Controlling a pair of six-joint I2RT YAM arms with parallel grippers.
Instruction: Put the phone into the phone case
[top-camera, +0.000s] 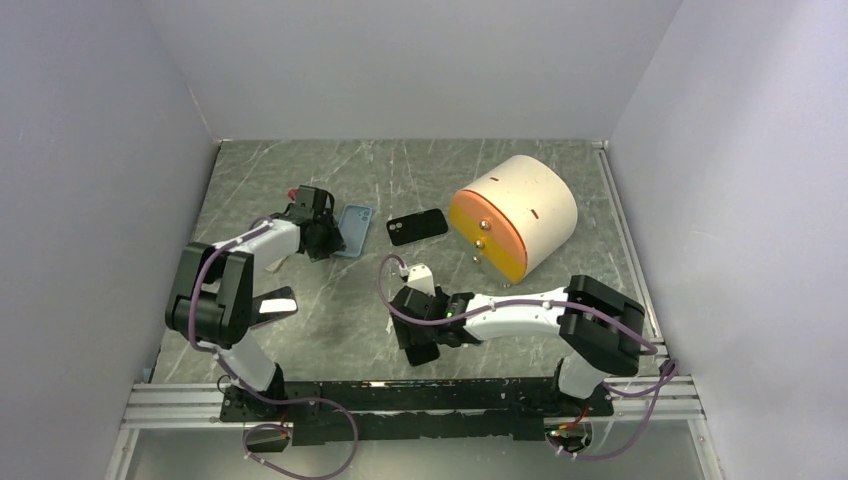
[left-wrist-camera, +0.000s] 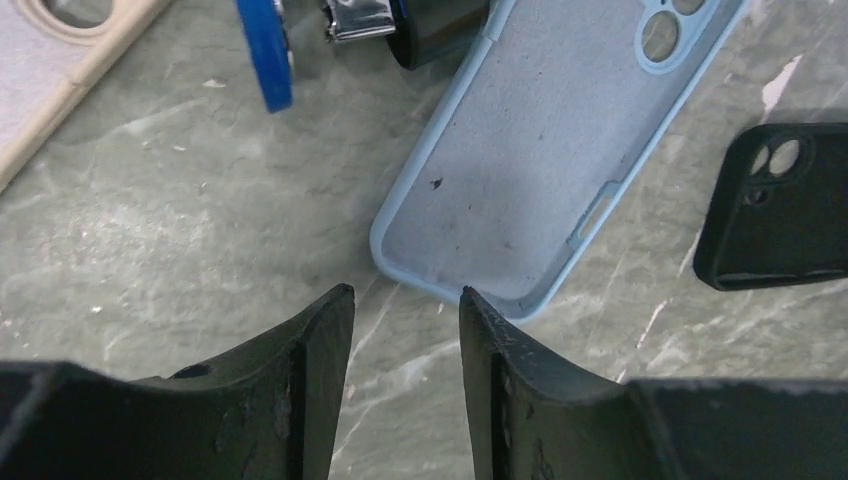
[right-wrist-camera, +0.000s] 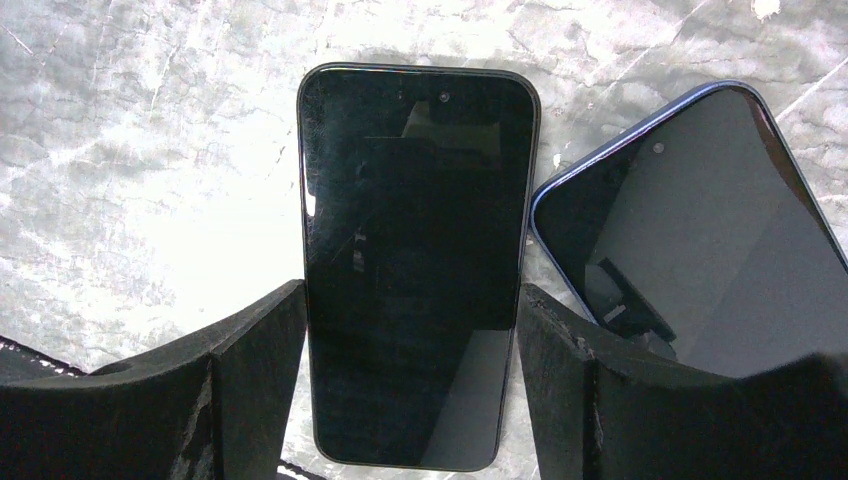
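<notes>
A black phone (right-wrist-camera: 415, 250) lies screen up between my right gripper's (right-wrist-camera: 412, 290) fingers, which press against its two long sides. In the top view this gripper (top-camera: 420, 335) is low over the table's near middle. The light blue phone case (left-wrist-camera: 560, 150) lies open side up at the back left. My left gripper (left-wrist-camera: 405, 290) is right at its near short edge. Its jaws stand partly apart with only bare table between them, and the right fingertip (left-wrist-camera: 470, 300) meets the case's rim. In the top view that gripper (top-camera: 325, 238) sits just left of the case (top-camera: 352, 228).
A black case (top-camera: 417, 227) lies right of the blue one. A peach cylinder with an orange face (top-camera: 515, 215) stands at the back right. A second, blue-edged phone (right-wrist-camera: 700, 250) rests beside the held one. A beige case (left-wrist-camera: 60, 60) and a blue-and-metal item (left-wrist-camera: 265, 50) lie past the left gripper.
</notes>
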